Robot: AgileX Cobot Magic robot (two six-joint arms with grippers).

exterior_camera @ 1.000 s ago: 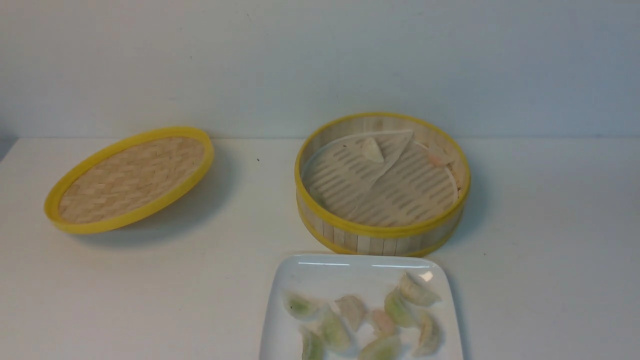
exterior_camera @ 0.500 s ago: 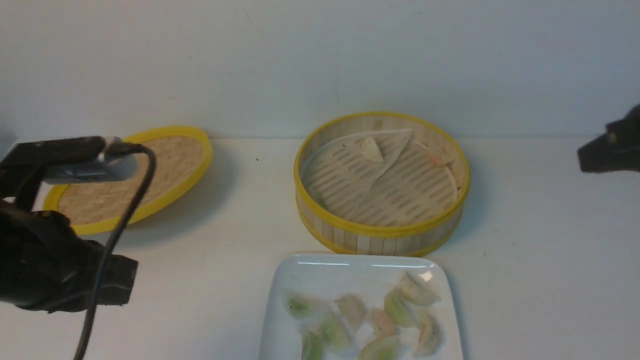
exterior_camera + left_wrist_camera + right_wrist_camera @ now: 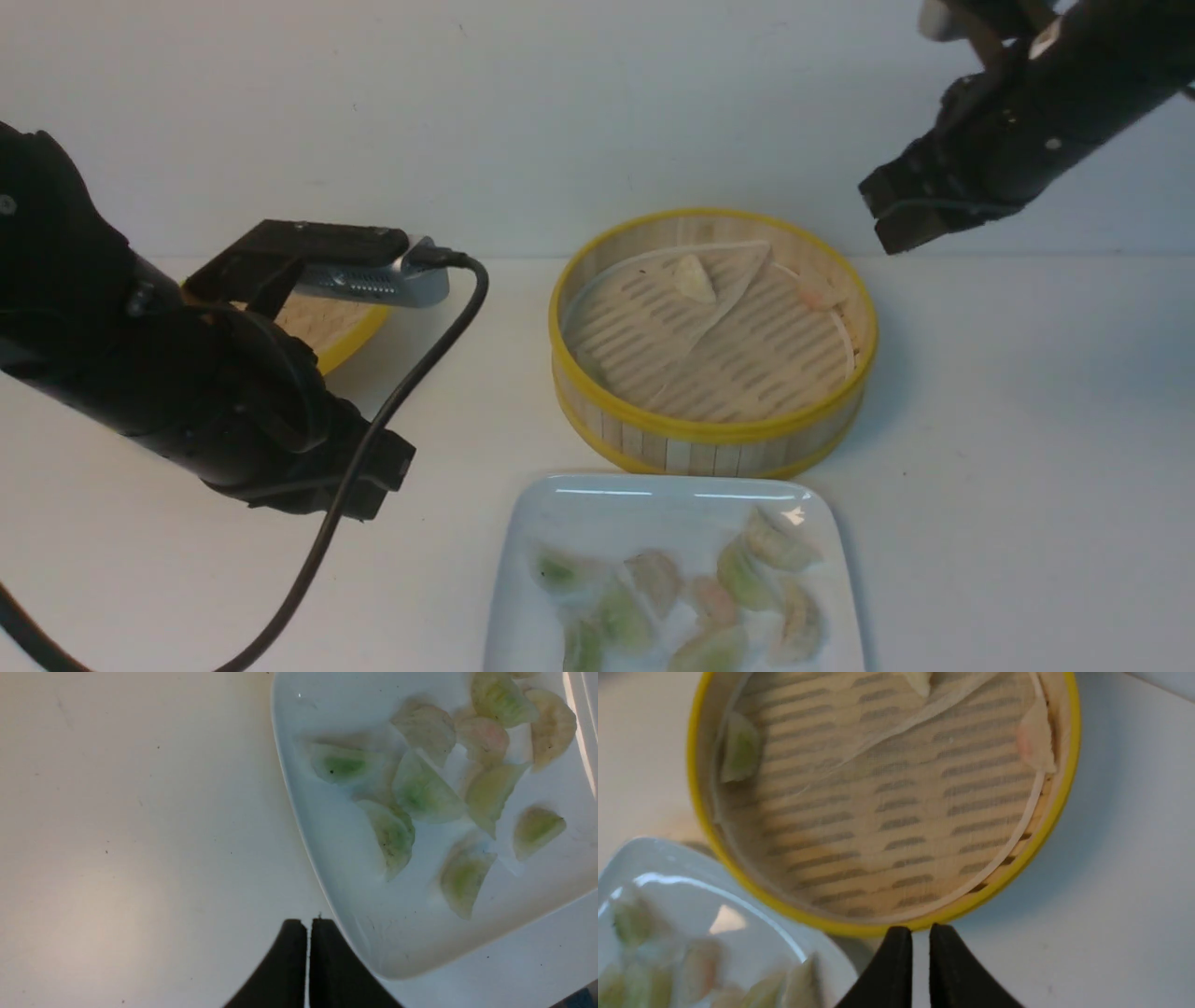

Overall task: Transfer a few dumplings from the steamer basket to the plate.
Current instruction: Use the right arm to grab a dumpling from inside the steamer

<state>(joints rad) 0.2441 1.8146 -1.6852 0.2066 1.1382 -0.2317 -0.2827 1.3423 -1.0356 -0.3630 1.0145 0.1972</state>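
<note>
Front view, dumplings [image 3: 695, 597] on plate [image 3: 597, 509], steamer basket [image 3: 714, 429] behind

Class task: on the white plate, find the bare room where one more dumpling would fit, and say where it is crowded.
Bare: the plate's far strip, nearest the steamer basket, especially its left corner. Crowded: the dumplings cluster across the middle and near part, several touching.

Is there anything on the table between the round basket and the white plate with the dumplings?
No. In the front view no strip of bare table separates the steamer basket from the plate.
</note>
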